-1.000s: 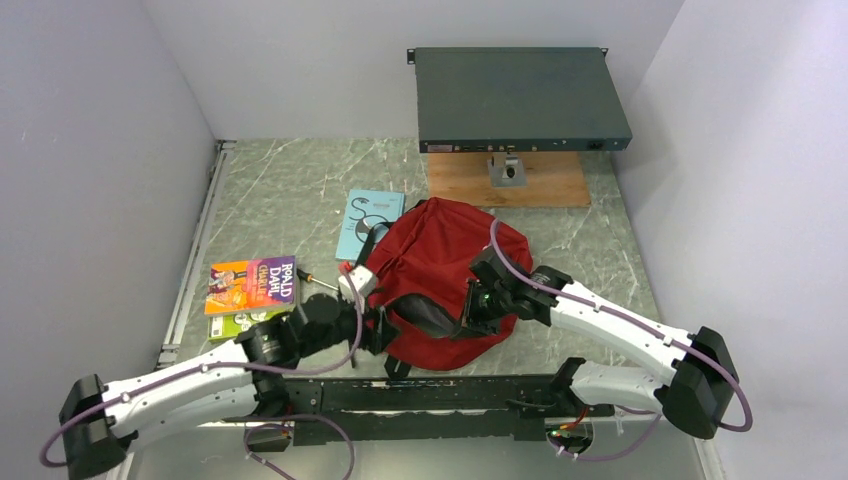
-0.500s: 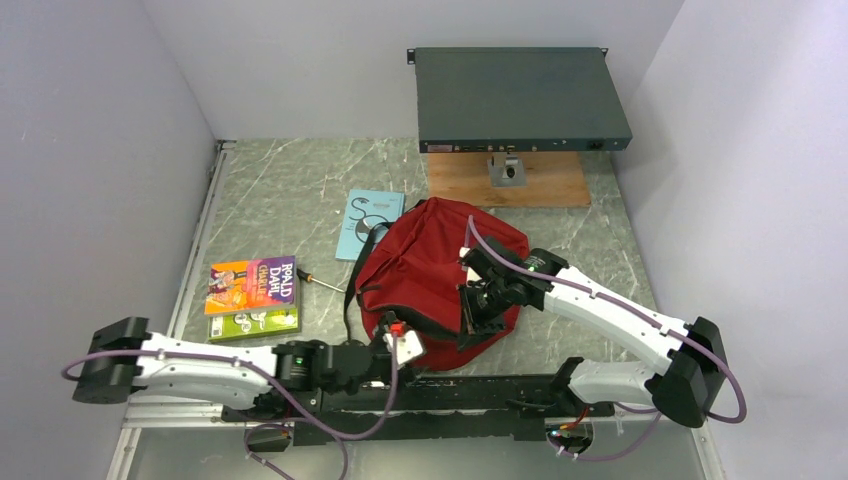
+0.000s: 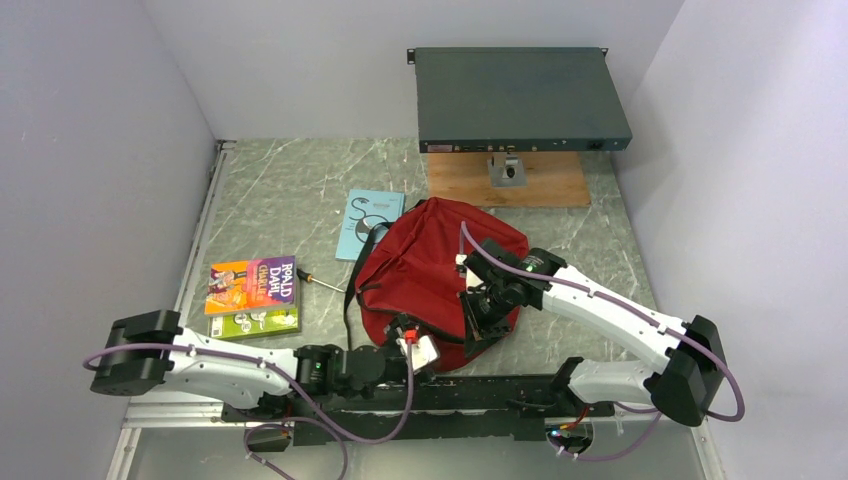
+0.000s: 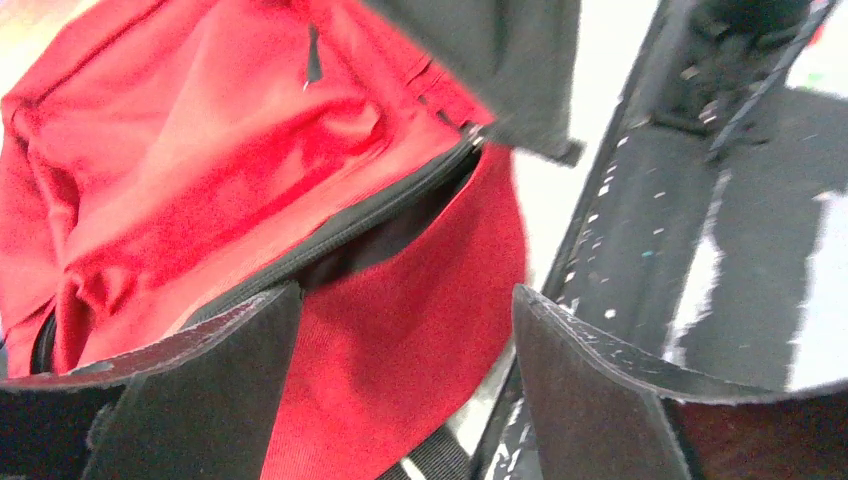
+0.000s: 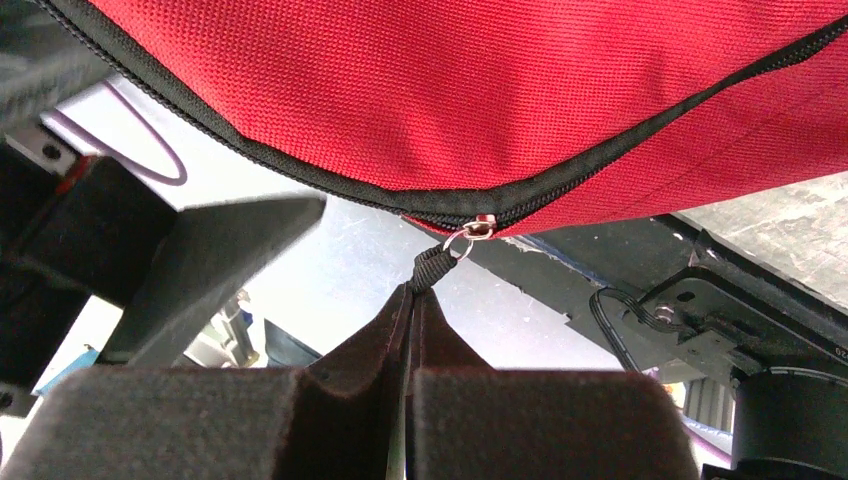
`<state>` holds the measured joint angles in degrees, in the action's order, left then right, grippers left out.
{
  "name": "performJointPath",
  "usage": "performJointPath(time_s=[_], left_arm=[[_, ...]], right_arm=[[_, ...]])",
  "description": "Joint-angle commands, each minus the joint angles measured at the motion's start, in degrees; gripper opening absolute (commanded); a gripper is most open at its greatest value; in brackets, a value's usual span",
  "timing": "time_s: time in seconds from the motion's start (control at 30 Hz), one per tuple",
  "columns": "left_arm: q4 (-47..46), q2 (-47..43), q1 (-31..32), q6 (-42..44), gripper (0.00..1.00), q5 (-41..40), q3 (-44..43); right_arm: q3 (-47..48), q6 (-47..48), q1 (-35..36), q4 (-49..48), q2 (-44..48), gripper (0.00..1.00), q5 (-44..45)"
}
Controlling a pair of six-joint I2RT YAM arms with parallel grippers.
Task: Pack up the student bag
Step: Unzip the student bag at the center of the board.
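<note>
From above, you see the bag [image 3: 425, 265] lying mid-table, its near edge close to the black rail [image 3: 470, 392] by the arm bases. Your left gripper [image 3: 418, 348] sits low at that near edge, and your right gripper [image 3: 478, 325] is over the bag's near right part. A blue booklet [image 3: 366, 220] lies against the bag's far left corner. Two stacked books [image 3: 252, 295] lie well to its left, with a screwdriver [image 3: 320, 282] between them and the bag.

On your left wrist view, the left gripper [image 4: 400, 390] has its jaws spread wide. Red bag [image 4: 250, 170] fabric fills the gap between them, just below the parted black zipper. Whether either finger touches the fabric you cannot tell.

On your right wrist view, the right gripper [image 5: 410, 305] is pinched closed on the zipper pull [image 5: 432, 268]. The pull hangs from the bag [image 5: 500, 90] at the lowest point of its zipper line.
</note>
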<state>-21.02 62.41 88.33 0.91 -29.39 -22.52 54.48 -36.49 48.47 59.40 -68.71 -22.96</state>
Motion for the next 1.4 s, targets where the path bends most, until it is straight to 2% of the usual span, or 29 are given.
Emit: performJointPath(time_s=[0.0, 0.23, 0.43, 0.5, 0.6, 0.67, 0.83, 0.93, 1.03, 1.2, 1.37], left_arm=[[-8.8, -3.5, 2.4, 1.6, 0.84, 4.5, 0.1], [-11.7, 0.9, 2.5, 11.9, 0.88, 2.9, -0.9], [-11.6, 5.8, 0.9, 12.1, 0.84, 5.8, -2.1], [-12.3, 7.4, 0.1, 11.9, 0.82, 4.6, -2.1], [-12.0, 9.6, -0.5, 12.6, 0.72, 2.2, -3.6], [-11.8, 10.4, -0.7, 12.8, 0.58, 1.3, -4.3], [-10.3, 10.2, -0.9, 12.2, 0.14, -1.0, -4.0], [-7.3, 7.6, -0.8, 11.0, 0.0, -1.4, -2.6], [-5.4, 3.9, -0.8, 9.2, 0.0, -1.1, -0.2], [-4.0, -0.5, -0.8, 5.8, 0.0, 1.9, 2.6], [-5.4, 1.4, -0.9, 4.4, 0.0, 6.4, 1.3]], right_arm=[[0.7, 1.2, 0.0, -1.5, 0.6, 0.0, -3.2], [0.3, -1.0, 0.0, -3.7, 1.9, 0.0, -4.3], [0.9, -1.9, 0.0, -4.4, 2.7, 0.0, -4.3], [0.7, -2.3, 0.1, -4.8, 3.0, 0.0, -4.3], [0.3, -2.3, 0.1, -4.6, 2.8, 0.0, -3.5], [0.2, -2.1, 0.0, -3.7, 2.4, 0.0, -2.4], [0.7, -1.5, 0.0, 0.0, 1.9, 0.0, 1.8], [-0.4, -2.6, -0.6, 4.7, 1.5, 0.0, 9.6], [-5.0, -4.1, -5.7, 7.3, 1.6, 0.0, 14.6], [-15.1, -6.9, -17.5, 0.9, 6.7, 0.0, 13.2], [-12.6, -9.5, -20.1, 0.1, 4.8, 0.0, 22.2]])
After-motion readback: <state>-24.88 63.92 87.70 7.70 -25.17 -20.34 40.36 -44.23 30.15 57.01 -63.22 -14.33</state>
